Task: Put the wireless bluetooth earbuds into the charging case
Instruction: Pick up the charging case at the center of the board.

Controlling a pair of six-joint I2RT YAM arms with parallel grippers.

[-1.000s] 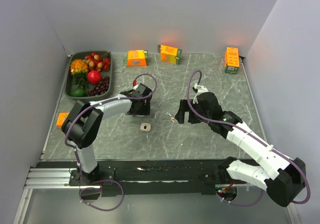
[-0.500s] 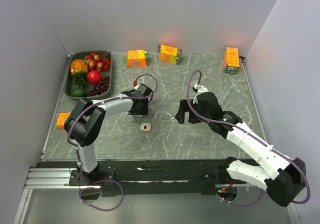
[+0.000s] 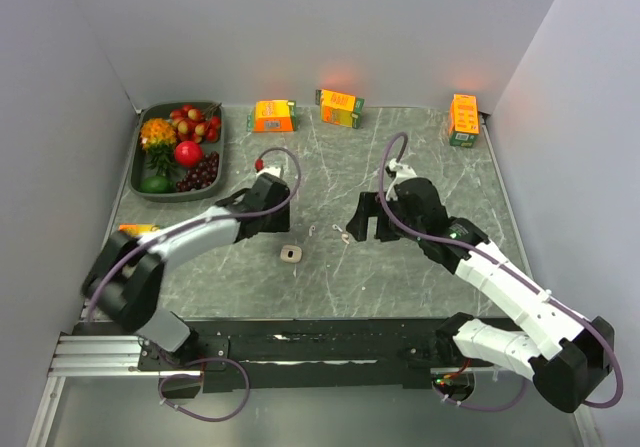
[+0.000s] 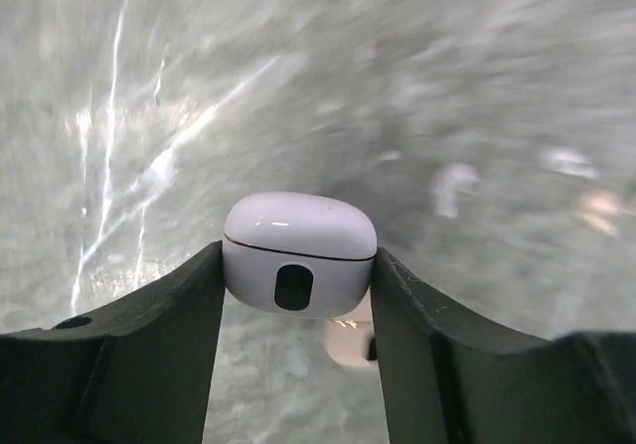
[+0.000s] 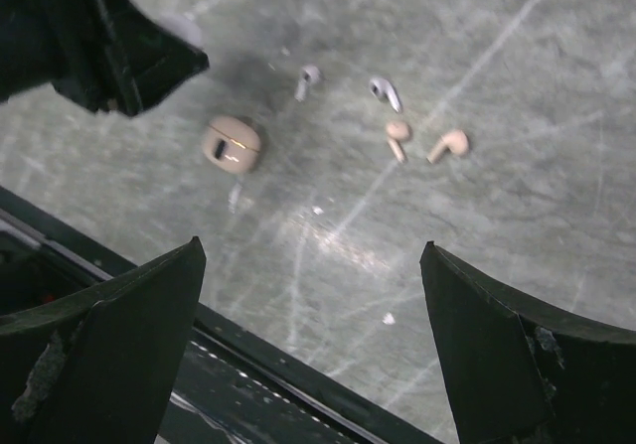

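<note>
We hold the charging case [image 4: 298, 227] clamped in the left hand [image 4: 298, 259]; the earbuds [image 5: 386, 92] lie between both hands, nearer the right hand [image 5: 310, 253], whose fingers stand apart.

Motion blur in the left wrist view smears the wireless bluetooth earbuds [image 4: 455, 184].

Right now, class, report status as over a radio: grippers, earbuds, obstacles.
Left gripper shut on white charging case, lid closed. Right gripper open, empty. White earbuds lying loose; beige earbuds close beside.
</note>
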